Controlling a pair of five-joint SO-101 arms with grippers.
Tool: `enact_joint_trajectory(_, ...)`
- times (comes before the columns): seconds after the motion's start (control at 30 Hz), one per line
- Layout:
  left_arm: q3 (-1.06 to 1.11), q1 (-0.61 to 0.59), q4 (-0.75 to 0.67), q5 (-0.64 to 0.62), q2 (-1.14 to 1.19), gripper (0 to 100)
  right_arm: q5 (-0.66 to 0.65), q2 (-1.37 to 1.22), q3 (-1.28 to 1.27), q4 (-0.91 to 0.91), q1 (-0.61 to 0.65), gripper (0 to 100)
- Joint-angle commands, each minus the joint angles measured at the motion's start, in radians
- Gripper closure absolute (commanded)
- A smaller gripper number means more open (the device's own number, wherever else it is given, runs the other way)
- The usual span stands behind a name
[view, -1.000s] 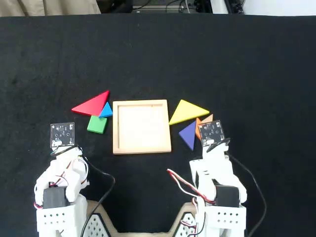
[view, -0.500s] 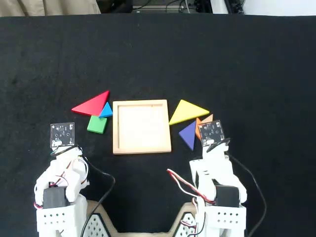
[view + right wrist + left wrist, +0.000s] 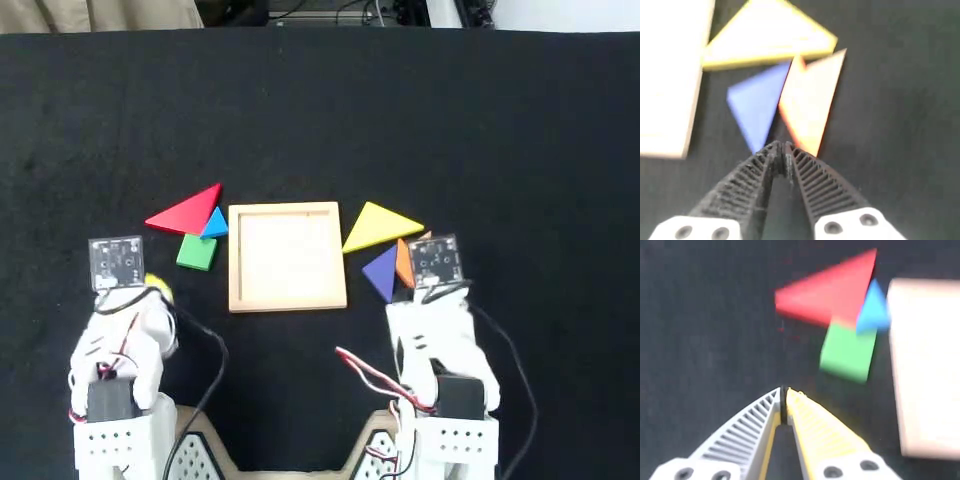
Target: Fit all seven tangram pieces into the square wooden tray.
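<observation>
My left gripper (image 3: 785,391) is clenched empty, tips near a green square block (image 3: 847,352). The block abuts a red triangle (image 3: 832,292) and a small light-blue triangle (image 3: 874,310), just left of the square wooden tray (image 3: 288,295) at mid-tabletop (image 3: 320,120). My right gripper (image 3: 782,147) is also clenched empty, at a dark-blue triangle (image 3: 757,107) and an orange parallelogram (image 3: 810,105). A yellow triangle (image 3: 770,37) lies beyond, just beside the tray.

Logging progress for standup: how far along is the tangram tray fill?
Done: nothing; no piece lies in the tray. In hand: nothing; left end effector and right end effector are shut on nothing. Left: red triangle, light blue triangle, green square beside one edge; yellow triangle, dark blue triangle, orange piece beside the opposite edge.
</observation>
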State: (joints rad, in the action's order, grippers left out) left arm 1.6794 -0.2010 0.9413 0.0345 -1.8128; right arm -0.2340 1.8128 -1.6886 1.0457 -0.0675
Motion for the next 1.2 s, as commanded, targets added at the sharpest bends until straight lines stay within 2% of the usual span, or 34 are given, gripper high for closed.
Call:
enact_joint_trajectory(0.0,0.019,0.001,-0.239,-0.006,-0.009,97,0.003,0.054,0.002,-0.222,0.017,98.7)
enact_joint_trajectory(0.1,0.019,0.001,-0.45,-0.006,-0.009,97,-0.003,0.054,0.004,-0.44,0.021,98.6)
enact_joint_trajectory(0.17,0.019,0.002,-0.539,-0.006,-0.009,97,-0.003,0.05,0.004,-0.585,0.044,98.6)
enact_joint_trajectory(0.23,0.019,0.035,-0.578,0.002,-0.006,97,0.003,0.05,0.004,-0.69,0.091,98.6)
enact_joint_trajectory(0.3,0.019,0.068,-0.562,0.002,-0.005,97,0.003,0.048,0.004,-0.726,0.147,98.6)
enact_joint_trajectory(0.37,0.019,0.082,-0.489,0.002,-0.005,97,0.005,0.047,0.004,-0.7,0.216,98.6)
enact_joint_trajectory(0.43,0.019,0.088,-0.423,0.003,-0.006,97,0.005,0.047,0.004,-0.592,0.267,98.6)
enact_joint_trajectory(0.57,0.019,0.082,-0.393,0.003,-0.005,97,0.005,0.048,0.004,-0.437,0.293,98.6)
enact_joint_trajectory(0.9,0.019,0.076,-0.356,0.003,-0.006,97,0.005,0.048,0.004,-0.427,0.216,98.5)
enact_joint_trajectory(1.03,0.019,0.015,-0.362,0.003,-0.006,97,0.005,0.056,0.004,-0.428,0.149,98.5)
enact_joint_trajectory(1.17,0.019,-0.004,-0.362,0.003,-0.006,97,0.005,0.056,0.004,-0.422,0.132,98.5)
